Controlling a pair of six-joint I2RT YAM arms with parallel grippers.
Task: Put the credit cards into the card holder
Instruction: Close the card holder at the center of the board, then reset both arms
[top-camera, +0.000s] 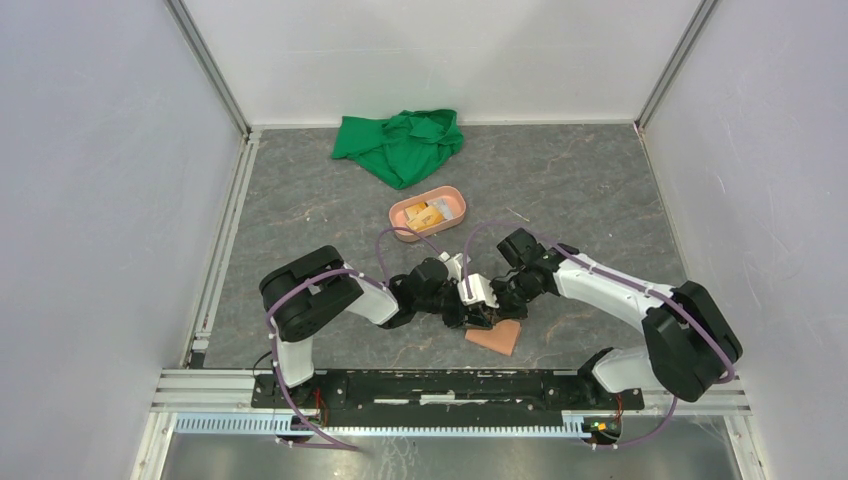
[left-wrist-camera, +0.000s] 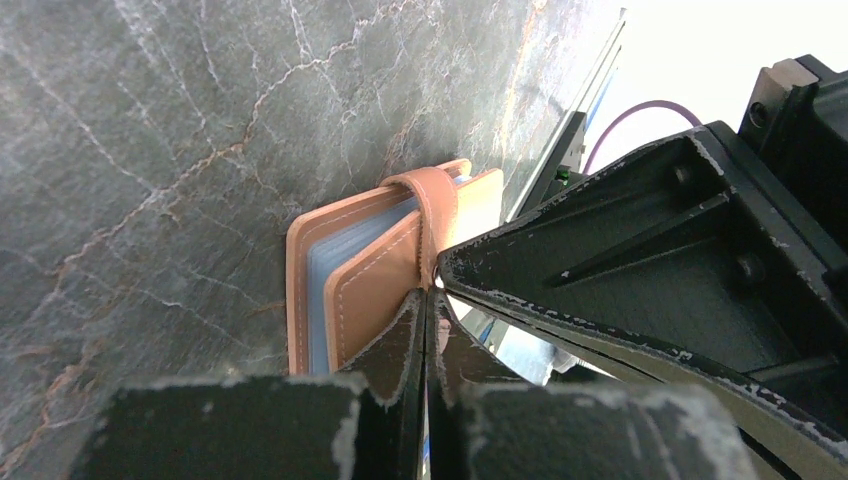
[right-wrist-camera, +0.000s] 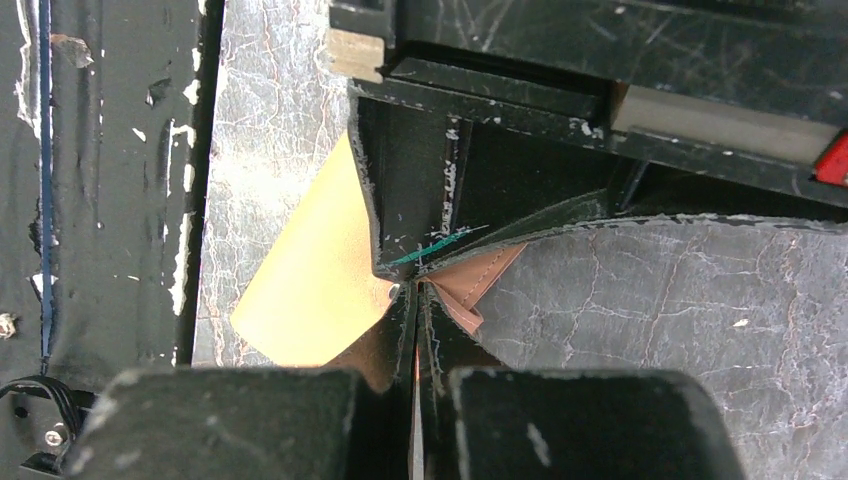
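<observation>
**Jaws shut on soft leather**

Left gripper (left-wrist-camera: 428, 292) pinches the card holder (left-wrist-camera: 375, 270) by its tab, and right gripper (right-wrist-camera: 416, 290) clamps a leather corner. Light and floppy, it likely flexes, so the stitched edges should grip best. It lies at 5 o'clock from the pink tray (top-camera: 427, 215).

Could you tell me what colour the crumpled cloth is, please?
The crumpled fabric cloth is green; the top external view shows it best.

The card holder (top-camera: 497, 338) lies at lower centre of the frame, the tray (top-camera: 396, 212) above it, the cloth (top-camera: 398, 147) behind at upper centre.
</observation>
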